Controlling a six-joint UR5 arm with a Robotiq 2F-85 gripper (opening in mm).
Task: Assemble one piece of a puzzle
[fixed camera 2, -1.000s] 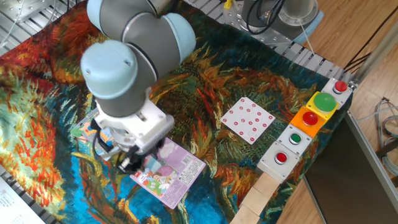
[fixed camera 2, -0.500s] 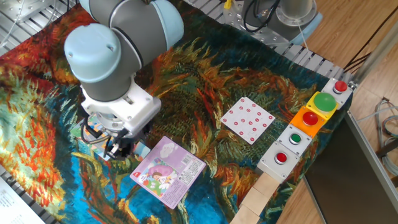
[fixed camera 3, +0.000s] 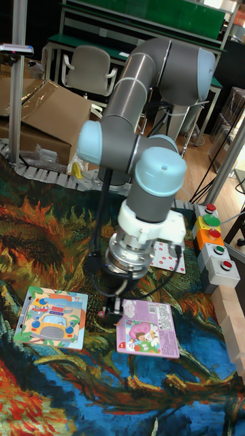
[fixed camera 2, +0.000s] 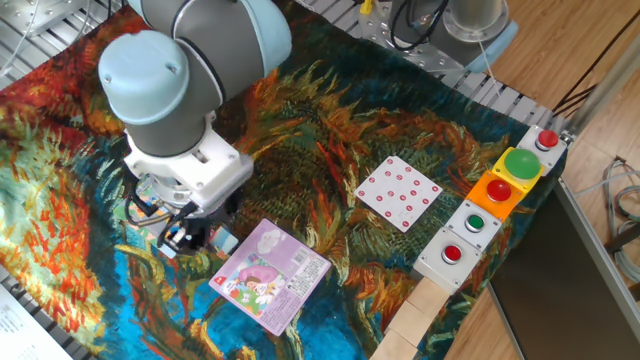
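Painted tablecloth [fixed camera 3: 41, 238] — puzzle [fixed camera 3: 52, 317], purple-pink puzzle [fixed camera 3: 147, 329], dotted card [fixed camera 2: 398, 192].

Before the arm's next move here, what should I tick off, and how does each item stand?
1. Puzzle flat on the cloth, fully visible in the tall view: ok.
2. Gripper over the puzzle: not ok; it is low between it and the purple puzzle.
3. Piece held in the gripper: cannot tell; fingertips are too dark and small.
4. Empty slot in the puzzle located: cannot tell at this size.
5. Dotted card out of the way: ok, far from the arm.
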